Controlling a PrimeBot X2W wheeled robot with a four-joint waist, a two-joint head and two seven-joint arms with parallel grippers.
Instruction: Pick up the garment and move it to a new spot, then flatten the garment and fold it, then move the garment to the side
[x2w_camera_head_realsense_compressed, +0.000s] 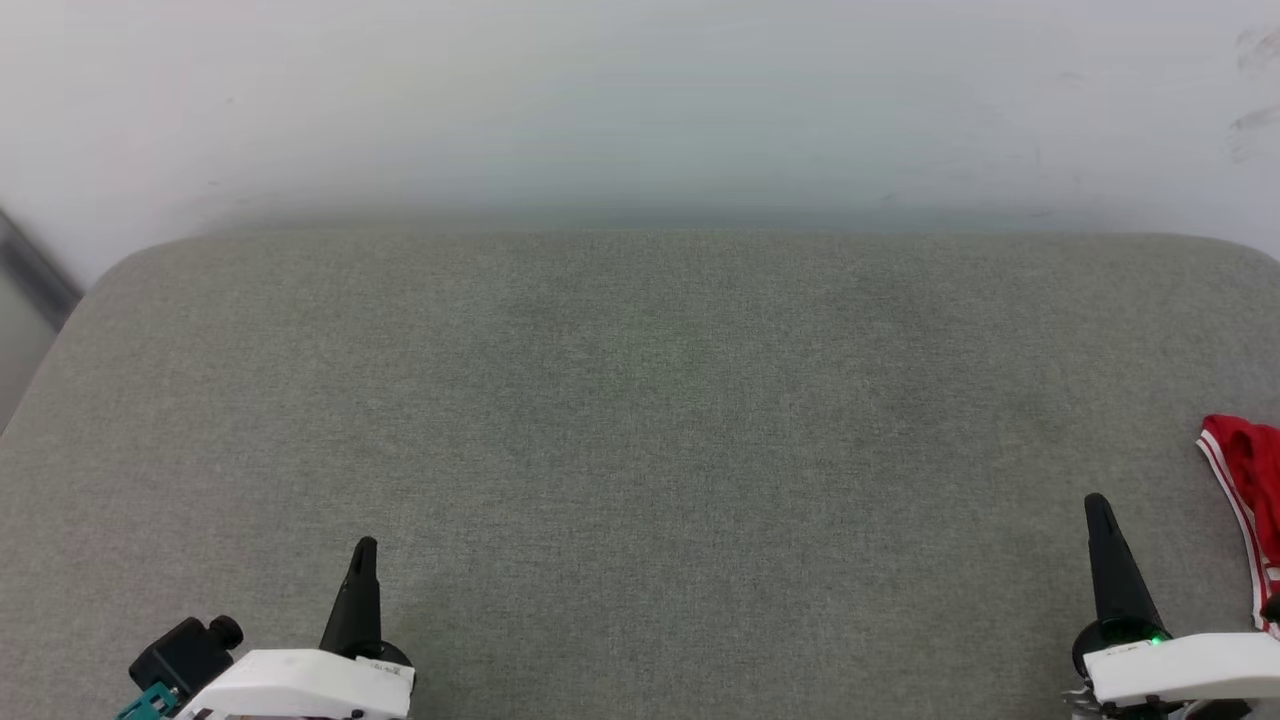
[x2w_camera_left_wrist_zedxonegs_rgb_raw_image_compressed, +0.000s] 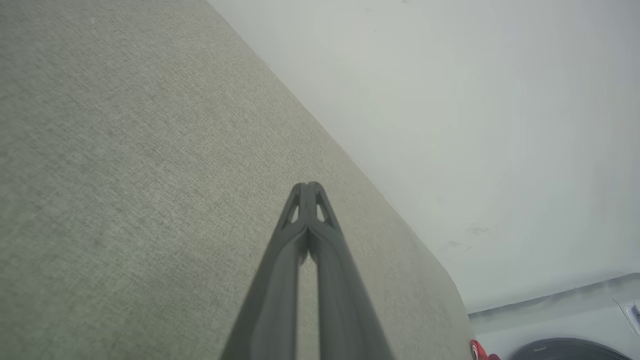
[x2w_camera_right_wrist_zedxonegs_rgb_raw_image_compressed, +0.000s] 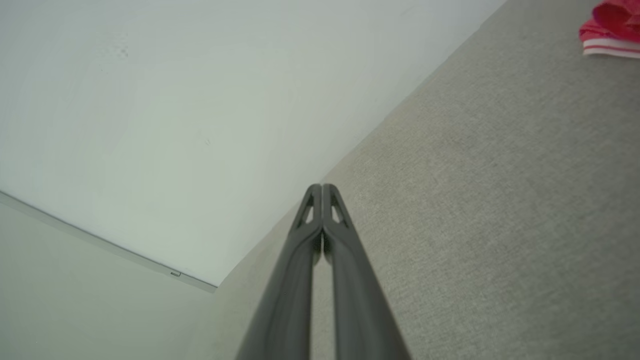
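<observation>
The garment (x2w_camera_head_realsense_compressed: 1250, 500) is a bunched red shirt with red-white striped trim, lying at the far right edge of the grey padded surface (x2w_camera_head_realsense_compressed: 640, 420) and partly cut off by the frame. A corner of the garment (x2w_camera_right_wrist_zedxonegs_rgb_raw_image_compressed: 612, 25) appears at the top right of the right wrist view, and a red scrap of the garment (x2w_camera_left_wrist_zedxonegs_rgb_raw_image_compressed: 479, 350) at the bottom of the left wrist view. My right gripper (x2w_camera_head_realsense_compressed: 1097, 503) is shut and empty, a short way left of the garment. My left gripper (x2w_camera_head_realsense_compressed: 365, 546) is shut and empty at the lower left, far from the garment.
A pale wall (x2w_camera_head_realsense_compressed: 640, 100) rises behind the surface's far edge. The surface has rounded corners at the back left (x2w_camera_head_realsense_compressed: 130, 265) and back right. A dark round object (x2w_camera_left_wrist_zedxonegs_rgb_raw_image_compressed: 565, 350) sits on the floor beyond the surface's end.
</observation>
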